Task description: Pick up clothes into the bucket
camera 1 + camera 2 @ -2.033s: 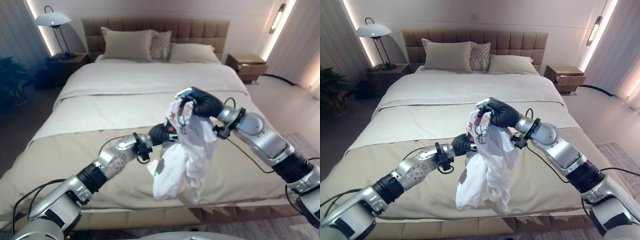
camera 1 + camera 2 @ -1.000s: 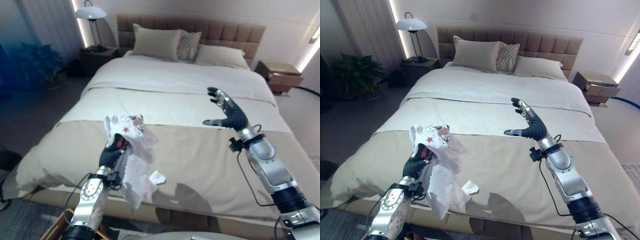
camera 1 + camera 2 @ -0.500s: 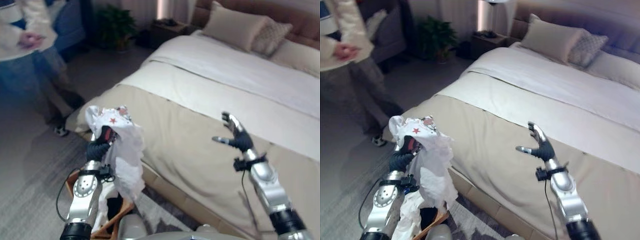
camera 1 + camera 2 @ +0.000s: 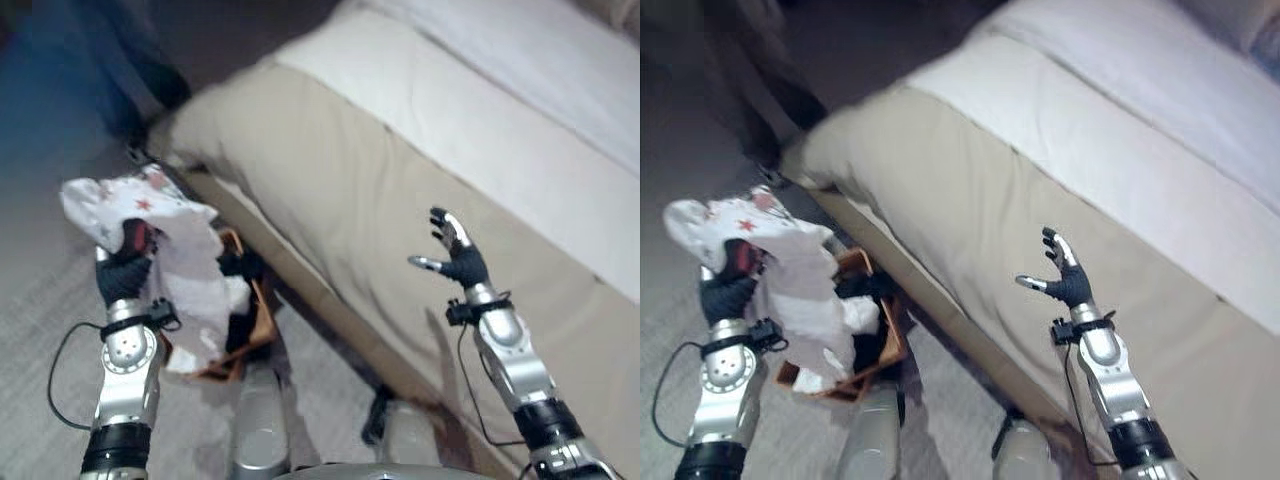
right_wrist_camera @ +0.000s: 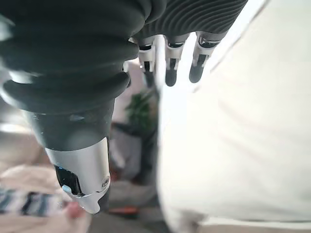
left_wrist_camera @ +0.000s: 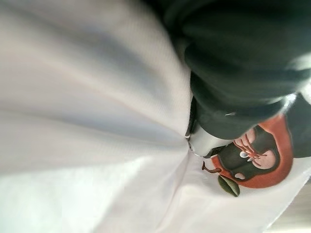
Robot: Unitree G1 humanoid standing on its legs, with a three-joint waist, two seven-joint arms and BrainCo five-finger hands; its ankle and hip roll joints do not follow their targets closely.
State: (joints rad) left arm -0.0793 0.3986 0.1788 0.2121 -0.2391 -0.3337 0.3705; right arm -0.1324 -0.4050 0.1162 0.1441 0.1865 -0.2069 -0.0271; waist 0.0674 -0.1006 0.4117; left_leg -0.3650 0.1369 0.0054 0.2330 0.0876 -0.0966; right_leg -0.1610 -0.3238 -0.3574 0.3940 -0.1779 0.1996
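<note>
L hand (image 4: pixel 124 277) sits at left of frame in the eye views, raised upright on its arm, fingers curled tight round a bunch of white garment (image 4: pixel 175 255). Cloth has small red star prints near the top; it bunches above the hand toward upper left, then drapes down to the right of the wrist. Lower folds hang over and into the bucket (image 4: pixel 889 345), a brown basket-like container on the floor, lower left-centre of frame, just beside the bed's edge. More white cloth (image 4: pixel 862 316) and sth dark already lie inside it. L wrist view: white fabric (image 6: pixel 87 121) across most of frame, a red and black printed patch (image 6: pixel 255 165) at lower right, dark ribbed cover at upper right w/ a silver finger pressed into the cloth.

R hand (image 4: pixel 460 261) is at centre-right of frame, held up over the beige bedspread (image 4: pixel 330 170), fingers straight and spread, thumb out to the side, holding nothing, not touching the bed. R wrist view: fingers (image 5: pixel 170 75) extended in a row at top centre, pale bedding beyond at right.

Bed (image 4: pixel 1160 130) runs diagonally from upper centre to lower right; white sheet at upper right, beige cover below it. Grey carpet floor (image 4: pixel 40 330) at left. A person's dark legs (image 4: pixel 755 95) show blurred at upper left.
</note>
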